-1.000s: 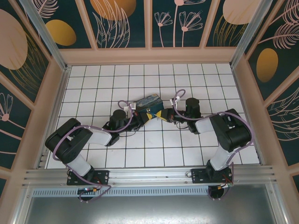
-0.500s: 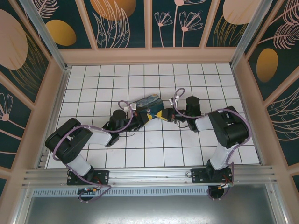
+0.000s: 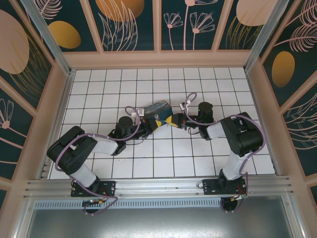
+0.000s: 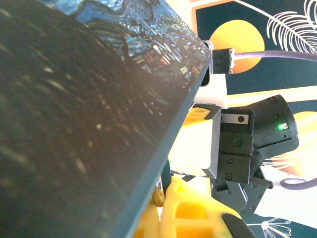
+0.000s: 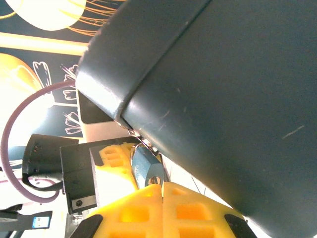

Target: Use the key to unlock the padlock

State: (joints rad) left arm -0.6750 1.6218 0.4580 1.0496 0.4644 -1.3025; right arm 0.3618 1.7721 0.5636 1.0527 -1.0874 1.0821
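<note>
The small blue-grey padlock (image 5: 144,166) hangs by its thin shackle from a hasp on the edge of the painted box (image 5: 223,89), which is tipped up off the floor. My right gripper (image 5: 162,184) is shut, its yellow fingertips meeting at the padlock's keyhole. The key is pinched between them, showing as no more than a glint at the hole. My left gripper (image 4: 166,191) is shut on the padlock (image 4: 167,174) from the other side, under the box edge (image 4: 163,144). From above, both grippers meet below the box (image 3: 158,106): left gripper (image 3: 156,122), right gripper (image 3: 171,120).
The white tiled floor (image 3: 148,84) is fenced by wooden walls (image 3: 158,58) with painted panels. The right arm's dark wrist body (image 4: 237,148) sits close in front of my left gripper. Purple cables (image 3: 190,99) loop over both wrists.
The right wrist has edged a little up. The box now looks more tilted. Both grippers stay shut.
</note>
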